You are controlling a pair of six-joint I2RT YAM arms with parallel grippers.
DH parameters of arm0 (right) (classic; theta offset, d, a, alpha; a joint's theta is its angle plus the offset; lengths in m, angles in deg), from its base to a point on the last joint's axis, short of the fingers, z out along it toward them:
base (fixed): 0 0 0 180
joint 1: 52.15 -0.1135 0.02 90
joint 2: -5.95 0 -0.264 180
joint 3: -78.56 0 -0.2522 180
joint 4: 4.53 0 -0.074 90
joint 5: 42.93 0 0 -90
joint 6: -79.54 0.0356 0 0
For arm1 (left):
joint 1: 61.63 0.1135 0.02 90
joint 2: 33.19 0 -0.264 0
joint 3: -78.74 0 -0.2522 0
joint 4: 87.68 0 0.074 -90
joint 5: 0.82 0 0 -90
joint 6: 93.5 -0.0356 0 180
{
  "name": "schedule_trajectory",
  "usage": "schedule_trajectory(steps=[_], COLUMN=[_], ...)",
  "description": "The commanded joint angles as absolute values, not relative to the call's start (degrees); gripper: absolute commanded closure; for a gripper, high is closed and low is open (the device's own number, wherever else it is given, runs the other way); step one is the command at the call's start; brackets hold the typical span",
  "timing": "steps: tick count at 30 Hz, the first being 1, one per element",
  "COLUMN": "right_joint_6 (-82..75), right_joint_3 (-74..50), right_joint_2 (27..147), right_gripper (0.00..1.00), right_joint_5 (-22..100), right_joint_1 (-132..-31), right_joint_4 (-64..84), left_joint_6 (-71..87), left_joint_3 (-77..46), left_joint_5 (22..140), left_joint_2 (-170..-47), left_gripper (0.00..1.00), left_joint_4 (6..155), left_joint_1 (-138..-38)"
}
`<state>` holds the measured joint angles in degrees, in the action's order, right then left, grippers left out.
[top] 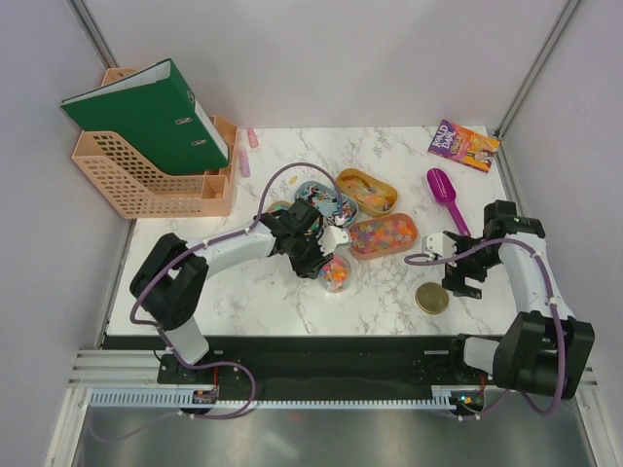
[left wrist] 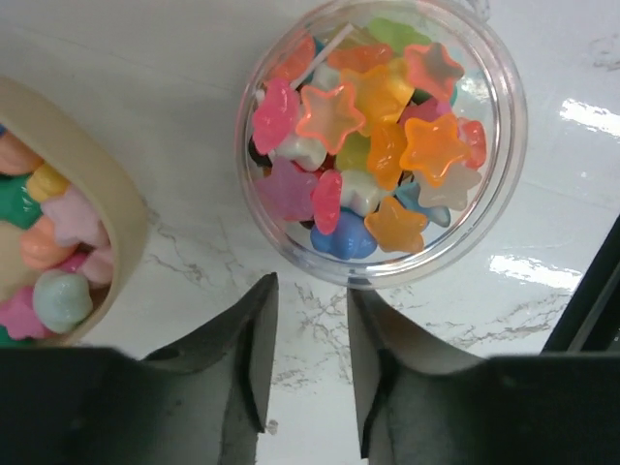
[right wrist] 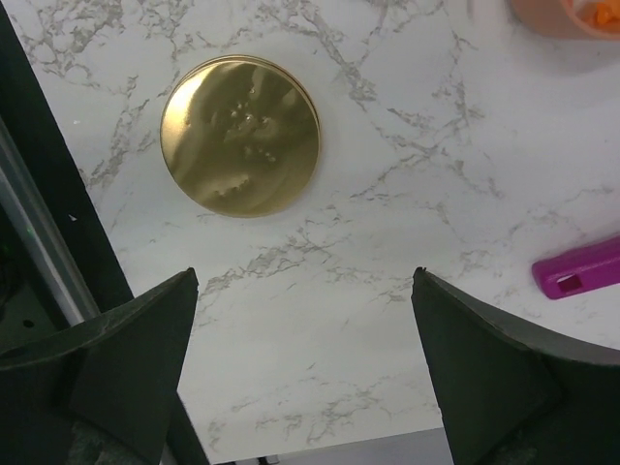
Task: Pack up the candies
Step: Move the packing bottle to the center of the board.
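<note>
A clear round jar (top: 335, 273) holds star-shaped candies (left wrist: 373, 136) in pink, orange, yellow and blue. My left gripper (left wrist: 310, 286) hovers just beside the jar, its jaws a narrow gap apart with only marble between them; in the top view it (top: 313, 255) sits left of the jar. A tan oval tray (top: 383, 235) holds multicoloured candies, and its rim (left wrist: 124, 208) shows at the left of the left wrist view. My right gripper (top: 465, 282) is wide open and empty above bare marble (right wrist: 305, 276), just near the gold lid (right wrist: 240, 134).
Two more trays stand behind, one with orange-yellow gummies (top: 366, 191) and one light blue with small mixed-colour pieces (top: 326, 199). A purple scoop (top: 445, 195) lies at the right, its handle (right wrist: 576, 271) near my right gripper. A book (top: 463, 146) lies far right; a file rack with a green binder (top: 151, 146) stands far left.
</note>
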<state>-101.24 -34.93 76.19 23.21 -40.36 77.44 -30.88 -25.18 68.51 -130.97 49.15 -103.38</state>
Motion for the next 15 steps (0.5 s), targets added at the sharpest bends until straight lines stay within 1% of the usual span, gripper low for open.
schedule_trajectory(steps=[1, 2, 5, 6, 7, 8, 9, 11, 15], right_joint_6=[-113.7, -117.6, -122.8, -124.0, -125.1, -126.5, -129.1, -131.0, -131.6], right_joint_3=[-37.2, -38.7, -43.4, -44.3, -44.3, -44.2, -43.6, -42.5, -39.9], right_joint_2=[73.8, 72.9, 71.3, 71.7, 73.2, 74.2, 75.5, 79.6, 84.2], right_gripper=[0.02, 0.02, 0.02, 0.02, 0.02, 0.02, 0.02, 0.02, 0.02], right_joint_5=[18.5, 18.5, 17.3, 16.9, 16.5, 16.4, 16.5, 16.8, 17.5], right_joint_1=[-40.3, -40.3, -40.4, -40.4, -40.4, -40.4, -40.5, -40.5, -40.6], right_joint_4=[79.0, 78.1, 74.9, 74.8, 75.6, 76.5, 77.5, 80.2, 80.2], left_joint_6=[-27.0, -26.6, -24.5, -23.9, -22.5, -21.5, -19.1, -16.6, -14.2], left_joint_3=[-25.0, -25.9, -27.8, -27.9, -28.1, -28.1, -27.9, -27.8, -26.8], left_joint_5=[72.7, 72.9, 72.2, 72.0, 71.0, 70.0, 68.7, 64.3, 66.0], left_joint_2=[-128.6, -126.3, -125.0, -125.3, -125.5, -126.0, -127.2, -128.7, -130.7], left_gripper=[0.56, 0.45, 0.38, 0.29, 0.26, 0.18, 0.00, 0.00, 0.00], left_joint_4=[45.0, 44.8, 43.1, 42.8, 42.7, 42.7, 42.7, 43.1, 44.1], left_joint_1=[-103.4, -103.4, -103.2, -103.1, -102.7, -102.2, -101.5, -99.3, -98.6])
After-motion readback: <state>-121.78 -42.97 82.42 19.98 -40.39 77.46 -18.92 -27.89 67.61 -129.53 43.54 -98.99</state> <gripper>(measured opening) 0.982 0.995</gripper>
